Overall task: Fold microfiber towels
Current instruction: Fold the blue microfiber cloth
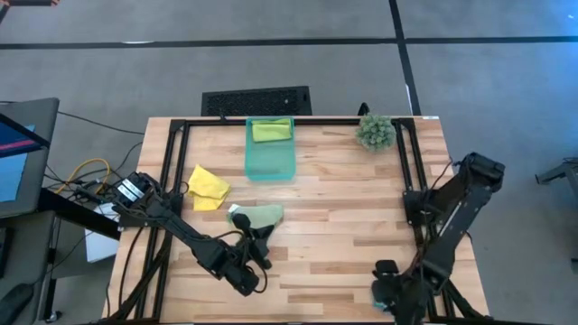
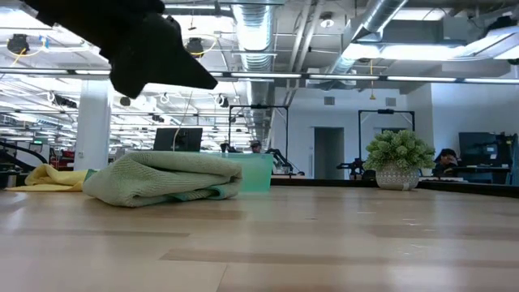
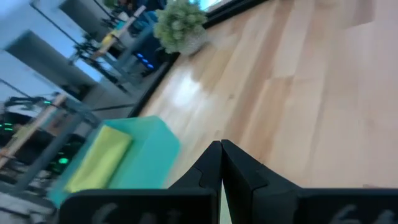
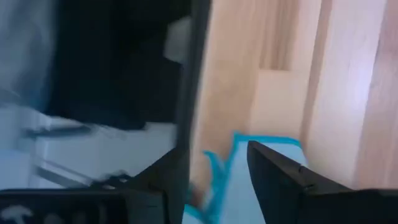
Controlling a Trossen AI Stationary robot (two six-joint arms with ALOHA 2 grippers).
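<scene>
Wooden tabletop [image 1: 334,217] seen from above, with four cloths spread over it. Pale green towel [image 1: 260,215] bunched and roughly folded left of centre, lying flat on the wood; in the low view the same towel [image 2: 162,178] a soft rounded heap. Yellow towel [image 1: 208,186] crumpled just left of and slightly farther than the pale green one, near it, contact not clear. Lime green towel [image 1: 271,131] lying in the far end of the teal bin [image 1: 270,162], which stands at the far middle of the tabletop. Small spiky plant [image 1: 374,131] in its pot at the far right, well apart from the bin. Light blue towel [image 4: 261,186] visible mostly in the right wrist view, at the near right edge of the tabletop, directly under the right claw.

Left claw [image 1: 263,234] reaching in from the near left, tips at the near edge of the pale green towel, fingers pressed together and holding nothing, as seen in the left wrist view [image 3: 221,163]. Right claw [image 4: 217,163] low at the near right corner, fingers apart with a clear gap, light blue cloth showing between them, nothing gripped
</scene>
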